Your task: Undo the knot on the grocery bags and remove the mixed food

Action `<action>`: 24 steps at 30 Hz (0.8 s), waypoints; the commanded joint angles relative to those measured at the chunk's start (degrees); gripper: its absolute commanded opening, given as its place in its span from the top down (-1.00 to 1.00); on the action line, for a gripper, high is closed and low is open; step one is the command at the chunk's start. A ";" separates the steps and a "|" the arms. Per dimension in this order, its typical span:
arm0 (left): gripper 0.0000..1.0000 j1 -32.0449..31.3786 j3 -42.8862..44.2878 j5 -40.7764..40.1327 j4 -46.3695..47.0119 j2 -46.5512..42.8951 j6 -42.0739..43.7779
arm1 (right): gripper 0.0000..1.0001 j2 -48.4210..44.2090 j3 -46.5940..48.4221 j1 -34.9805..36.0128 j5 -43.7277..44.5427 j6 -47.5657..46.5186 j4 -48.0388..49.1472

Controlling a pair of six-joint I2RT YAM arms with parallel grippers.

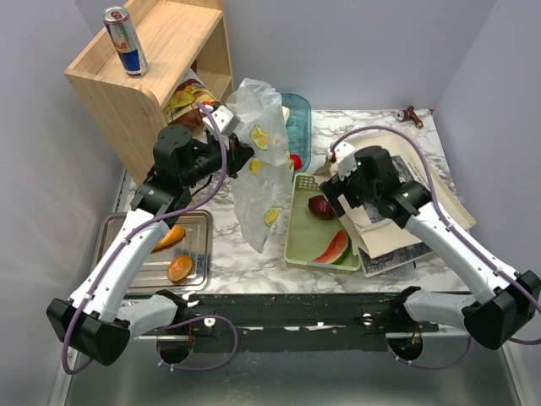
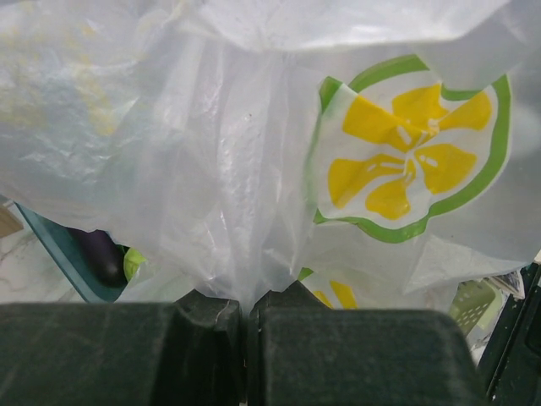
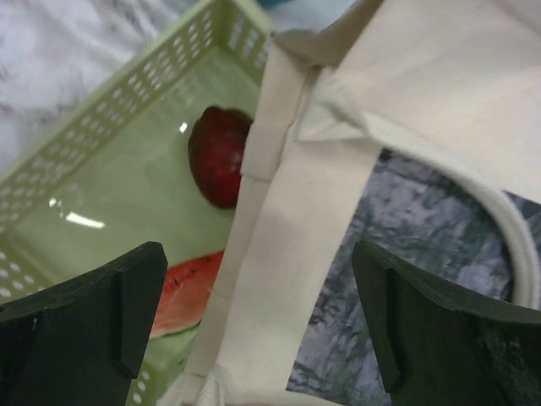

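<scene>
A thin whitish grocery bag (image 1: pixel 258 169) printed with yellow-and-green slices hangs lifted above the marble table. My left gripper (image 1: pixel 243 156) is shut on a bunched fold of that bag (image 2: pixel 254 194), the plastic pinched between its fingertips (image 2: pixel 211 309). My right gripper (image 1: pixel 326 200) is open above the right edge of the green basket (image 1: pixel 300 241), with a cream tote edge (image 3: pixel 279 254) below its jaws. A dark red apple (image 3: pixel 218 156) and a watermelon wedge (image 3: pixel 188 292) lie in the basket. An eggplant (image 2: pixel 101 258) sits in a teal bin (image 2: pixel 55 249).
A metal tray (image 1: pixel 114 233) at the left holds two bread rolls (image 1: pixel 179 267). The wooden shelf (image 1: pixel 161 51) at the back left carries a can (image 1: pixel 125 40) on top and a chips bag (image 1: pixel 188 97) inside. Cream tote bags (image 1: pixel 423 190) lie at the right.
</scene>
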 commanded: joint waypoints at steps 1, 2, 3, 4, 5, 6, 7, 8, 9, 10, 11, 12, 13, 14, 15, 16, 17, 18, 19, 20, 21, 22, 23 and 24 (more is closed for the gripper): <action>1.00 0.19 -0.94 -2.20 -0.38 -1.21 -1.41 | -1.00 -0.32 -3.49 4.48 8.25 -6.33 -4.48; 1.00 0.19 -1.01 -2.28 -0.18 -1.21 -1.64 | -1.00 -0.20 -4.54 5.33 9.75 -7.22 -4.37; 1.00 0.19 -1.05 -2.37 -0.11 -1.20 -1.64 | -1.00 -0.16 -5.66 5.98 10.24 -8.03 -4.48; 1.00 0.19 -1.14 -2.47 0.04 -1.21 -1.64 | -1.00 0.15 -6.50 6.56 10.78 -8.94 -4.60; 1.00 0.16 -1.06 -2.68 0.09 -1.15 -1.60 | -1.00 0.53 -7.39 6.78 11.13 -9.57 -4.59; 1.00 0.19 -0.98 -2.90 0.16 -1.12 -1.56 | -1.00 0.72 -8.06 6.79 12.11 -10.41 -3.90; 1.00 0.19 -0.84 -3.16 0.16 -1.12 -1.47 | -1.00 0.69 -9.00 6.79 13.54 -11.20 -2.82; 1.00 0.18 -0.77 -3.36 0.14 -1.11 -1.47 | -1.00 0.66 -9.55 6.78 14.51 -12.05 -1.65; 1.00 0.19 -0.55 -3.32 0.15 -1.16 -1.31 | -1.00 0.91 -9.86 6.77 15.85 -12.64 -0.82; 1.00 0.19 -0.37 -3.13 0.17 -1.12 -1.08 | -1.00 1.15 -10.07 6.77 16.70 -13.15 -0.30; 1.00 0.19 -0.23 -3.00 0.18 -1.12 -0.88 | -1.00 1.62 -10.25 6.79 17.78 -13.65 -0.07; 1.00 0.21 -0.02 -3.02 0.05 -1.04 -0.86 | -1.00 2.02 -10.69 6.74 18.98 -13.91 0.24; 1.00 0.27 0.29 -2.97 -0.15 -0.82 -0.64 | -1.00 2.26 -11.16 6.78 19.97 -14.64 0.54; 1.00 0.22 0.58 -2.92 -0.25 -0.57 -0.51 | -1.00 2.35 -12.20 6.77 20.57 -15.29 1.29; 1.00 0.27 1.00 -2.87 -0.35 -0.30 -0.41 | -0.99 2.35 -13.04 6.79 20.93 -15.69 1.58; 1.00 0.27 1.16 -2.85 -0.36 -0.05 -0.25 | -0.94 2.26 -13.55 6.78 21.16 -15.89 1.90; 1.00 0.27 1.61 -2.84 -0.43 0.12 -0.11 | -0.89 2.18 -14.19 6.74 21.74 -16.21 2.38; 1.00 0.27 1.93 -2.84 -0.51 0.42 -0.03 | -0.77 2.04 -14.53 6.78 22.49 -16.67 2.75; 1.00 0.27 2.28 -2.90 -0.51 0.62 0.10 | -0.64 1.75 -14.56 6.69 23.31 -17.34 3.18; 1.00 0.27 2.54 -2.88 -0.53 0.78 0.24 | -0.45 1.46 -14.20 6.70 23.96 -17.80 3.25; 1.00 0.27 2.92 -2.85 -0.56 0.88 0.41 | -0.27 1.23 -13.05 6.70 24.56 -17.87 3.18; 1.00 0.27 3.17 -3.02 -0.43 0.98 0.68 | 0.09 1.21 -11.52 6.62 24.72 -17.65 2.64; 1.00 0.23 3.41 -3.56 -0.15 1.07 1.16 | 0.48 1.40 -9.34 6.45 24.62 -17.39 1.60; 1.00 0.20 3.57 -3.63 0.63 0.99 1.33 | 0.90 1.65 -7.08 6.27 24.58 -16.72 0.67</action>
